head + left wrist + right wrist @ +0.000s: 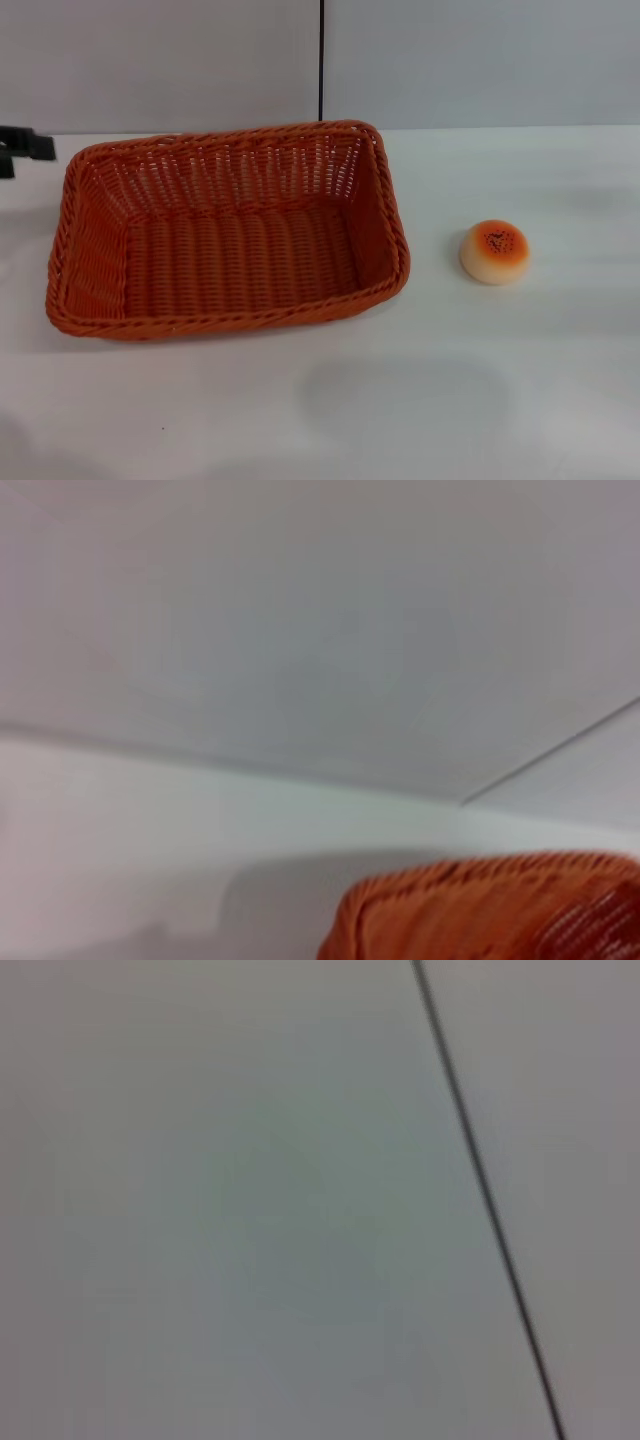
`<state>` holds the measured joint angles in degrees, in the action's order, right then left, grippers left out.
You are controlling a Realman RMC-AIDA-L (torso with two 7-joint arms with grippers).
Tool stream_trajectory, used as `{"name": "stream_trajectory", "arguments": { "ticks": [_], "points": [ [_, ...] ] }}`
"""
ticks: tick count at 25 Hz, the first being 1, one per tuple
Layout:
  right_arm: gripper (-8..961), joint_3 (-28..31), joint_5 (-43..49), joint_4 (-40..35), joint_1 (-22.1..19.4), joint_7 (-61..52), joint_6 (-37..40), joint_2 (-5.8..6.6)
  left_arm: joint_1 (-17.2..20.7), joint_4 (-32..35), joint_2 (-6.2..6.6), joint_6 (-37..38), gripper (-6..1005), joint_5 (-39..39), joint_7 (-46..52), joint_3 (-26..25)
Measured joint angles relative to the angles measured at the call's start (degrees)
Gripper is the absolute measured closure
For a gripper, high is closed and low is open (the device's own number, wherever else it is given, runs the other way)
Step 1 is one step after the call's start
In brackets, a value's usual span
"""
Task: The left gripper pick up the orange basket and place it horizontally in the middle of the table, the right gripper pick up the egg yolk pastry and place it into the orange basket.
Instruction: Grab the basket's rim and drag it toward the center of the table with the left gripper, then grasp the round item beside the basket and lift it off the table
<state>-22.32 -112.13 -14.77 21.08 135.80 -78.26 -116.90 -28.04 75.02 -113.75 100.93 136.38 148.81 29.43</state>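
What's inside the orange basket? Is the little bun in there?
Nothing: the orange basket shows only its bare woven bottom. The egg yolk pastry sits outside it on the table. The table under the basket is mostly hidden.

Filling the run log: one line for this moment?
orange basket: mid-table, empty | egg yolk pastry: on table, right of basket | left gripper: far-left edge
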Motion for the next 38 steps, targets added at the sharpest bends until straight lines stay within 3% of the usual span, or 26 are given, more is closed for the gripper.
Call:
{"name": "stream_trajectory", "arguments": {
  "ticks": [2,5,7,8,9,10,12,13,14,15,17,18,23,27,31,33,38],
  "points": [
    [284,0.08,4.30,-3.05,-0.12,-3.54,1.89,-0.07,1.83,-0.28,-0.24,-0.65,283,-4.71,-6.76,-3.26],
    [284,0.05,7.96,-6.14,-0.13,-9.12,4.97,-0.09,3.59,-0.65,-0.85,-2.28,283,-8.12,-12.44,-4.17],
    [284,0.28,15.69,-12.17,-0.28,-17.79,8.13,-0.10,6.44,-2.31,-2.11,-4.64,283,-13.97,-20.49,-5.35],
    [285,0.28,15.69,-12.17,-0.28,-17.79,8.13,-0.10,6.44,-2.31,-2.11,-4.64,283,-13.97,-20.49,-5.35],
    [285,0.40,18.24,-14.51,-0.49,-20.55,8.16,-0.18,8.28,-3.74,-3.20,-5.96,284,-18.59,-27.02,-7.08],
    [285,0.45,20.97,-17.30,-0.76,-23.60,7.86,-0.33,8.28,-3.74,-3.20,-5.96,284,-18.59,-27.02,-7.08],
    [285,0.47,27.29,-25.05,-1.50,-32.21,6.13,-1.01,11.72,-9.22,-4.46,-7.08,284,-28.74,-40.06,-11.24],
    [285,0.47,27.29,-25.05,-1.50,-32.21,6.13,-1.01,11.72,-9.22,-4.46,-7.08,284,-28.74,-40.06,-11.24],
    [285,0.47,30.97,-30.13,-1.99,-37.85,4.68,-1.49,13.83,-15.09,-4.12,-6.98,284,-35.88,-47.35,-12.75],
    [286,0.47,30.97,-30.13,-1.99,-37.85,4.68,-1.49,13.83,-15.09,-4.12,-6.98,284,-35.88,-47.35,-12.75],
    [286,0.45,35.40,-37.46,-2.65,-45.18,1.93,-1.99,17.35,-22.45,-3.83,-6.66,284,-44.85,-58.77,-13.44],
    [286,0.45,35.40,-37.46,-2.65,-45.18,1.93,-1.99,17.35,-22.45,-3.83,-6.66,284,-44.85,-58.77,-13.44],
    [287,0.36,43.05,-47.50,-2.21,-58.85,-3.85,-2.01,21.39,-31.28,-4.26,-4.25,285,-52.31,-77.10,-13.90],
    [287,0.16,50.25,-54.65,-0.51,-72.71,-9.40,-1.61,22.32,-37.08,-4.08,-3.86,285,-54.11,-83.70,-16.25],
    [288,0.08,52.28,-56.83,0.87,-80.80,-13.17,-1.17,22.79,-40.85,-4.15,-3.84,286,-54.09,-90.96,-16.96],
    [288,-0.31,54.07,-57.73,1.83,-85.97,-14.56,-0.95,23.21,-45.81,-4.20,-3.39,286,-54.55,-97.53,-18.47],
    [289,-2.74,61.43,-57.98,5.30,-99.43,-16.85,0.49,24.02,-52.88,-4.27,-2.61,286,-54.69,-106.19,-23.07]
  ]
}}
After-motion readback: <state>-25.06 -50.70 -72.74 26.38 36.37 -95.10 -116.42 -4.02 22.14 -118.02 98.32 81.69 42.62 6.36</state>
